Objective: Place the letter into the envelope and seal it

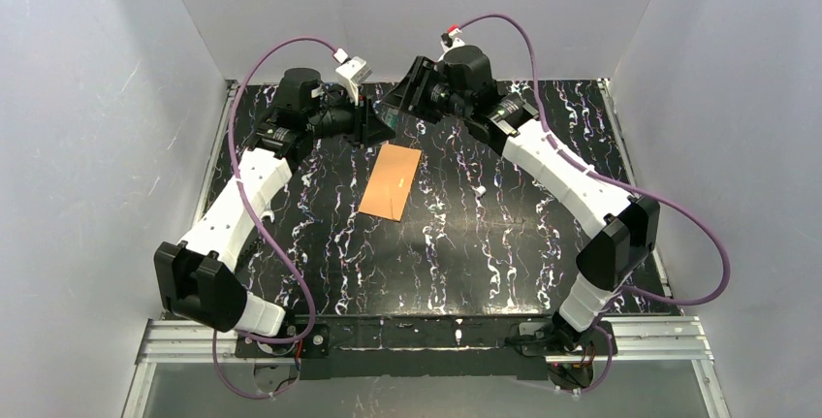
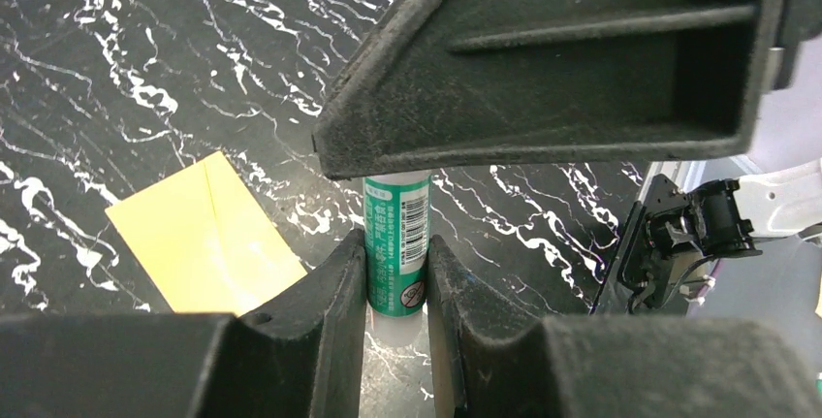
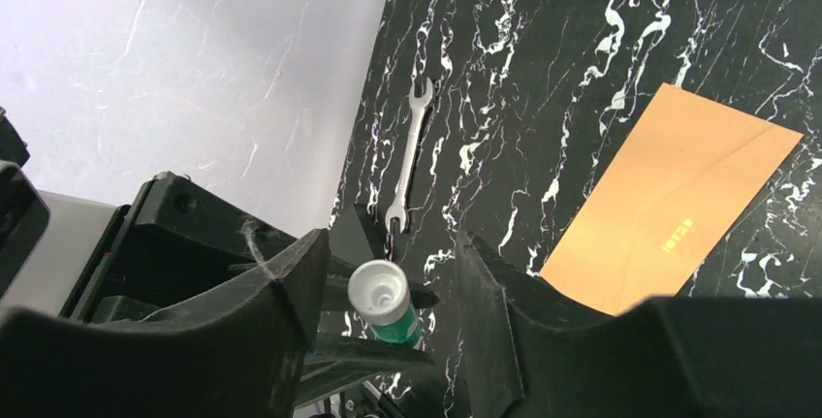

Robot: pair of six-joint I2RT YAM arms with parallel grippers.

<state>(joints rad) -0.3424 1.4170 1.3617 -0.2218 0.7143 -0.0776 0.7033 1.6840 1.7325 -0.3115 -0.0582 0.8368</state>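
Right wrist, envelope (image 3: pixel 669 214) flat on table (image 3: pixel 543 69), glue stick (image 3: pixel 383 302) uncapped

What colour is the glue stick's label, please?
Green on the glue stick, clearest in left wrist view.

matte orange paper envelope (image 1: pixel 391 180), kinda glossy black marble-look table (image 1: pixel 485 243), shiny bare metal wrench (image 3: pixel 410 151), smooth plastic glue stick (image 2: pixel 395 243), slick green label

A: You've got a blk marble table (image 1: pixel 504 243), white veins all over.
B: What's lying on it?
A: Orange-brown envelope (image 1: pixel 391 180), flat, skewed, toward the far middle. Small white bit (image 1: pixel 480 189) apart on its right, can't ID it. Wrench (image 3: pixel 407 166) flat near the table edge by the wall (image 3: pixel 194 69), well apart from the envelope.
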